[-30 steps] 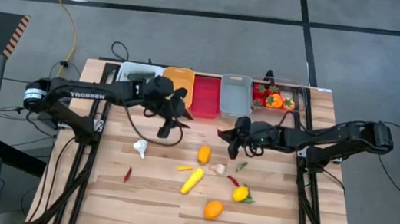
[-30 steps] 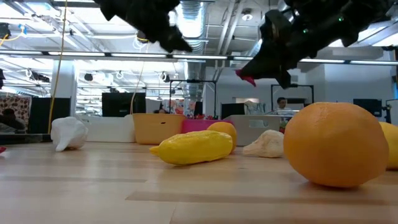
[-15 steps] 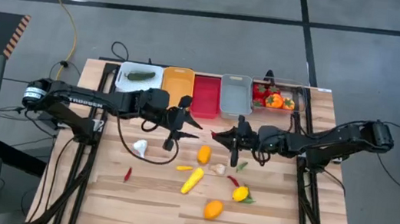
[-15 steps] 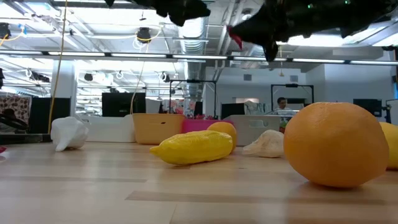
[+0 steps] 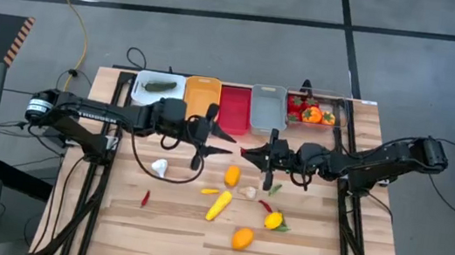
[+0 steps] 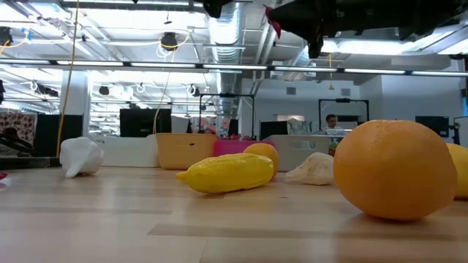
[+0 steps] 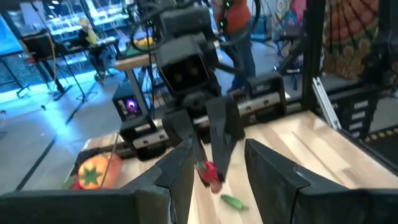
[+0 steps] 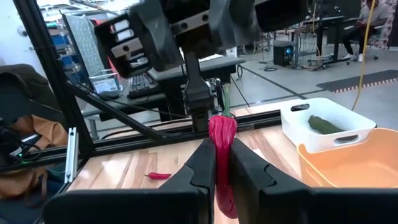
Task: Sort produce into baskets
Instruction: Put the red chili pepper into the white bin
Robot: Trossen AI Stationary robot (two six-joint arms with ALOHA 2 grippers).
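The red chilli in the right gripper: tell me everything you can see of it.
The red chilli is a small, glossy, plastic-looking toy pepper with a thin green stem. It is clamped between the right gripper's two dark fingers, its stem end sticking out beyond them. It is held in the air above the wooden table, near the red bin and clear of the other produce. Facing it closely is the left gripper, which does not touch it.
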